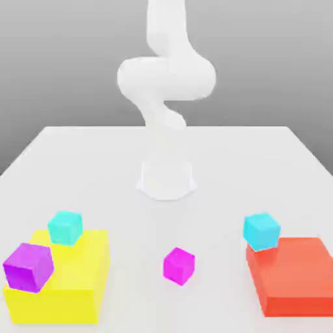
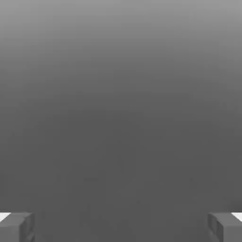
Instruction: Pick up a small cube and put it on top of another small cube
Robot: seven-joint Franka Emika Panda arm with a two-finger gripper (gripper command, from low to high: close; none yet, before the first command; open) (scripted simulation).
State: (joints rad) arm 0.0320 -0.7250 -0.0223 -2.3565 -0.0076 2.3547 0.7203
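Note:
Several small cubes lie in the exterior view. A magenta cube [image 1: 179, 265] sits alone on the white table near the front middle. A cyan cube [image 1: 65, 226] and a purple cube [image 1: 28, 266] rest on a yellow block [image 1: 78, 286] at the exterior view's left. Another cyan cube [image 1: 261, 231] sits at the back corner of a red block [image 1: 296, 276] at the exterior view's right. My gripper [image 2: 121, 228] is open, its grey fingertips [image 2: 16, 228] far apart, with nothing between them and only grey background ahead.
The white arm's base [image 1: 166, 179] stands at the middle of the table [image 1: 97, 169], behind the cubes, and the arm rises out of the frame's top. The yellow and red blocks are low, flat platforms near the table's front.

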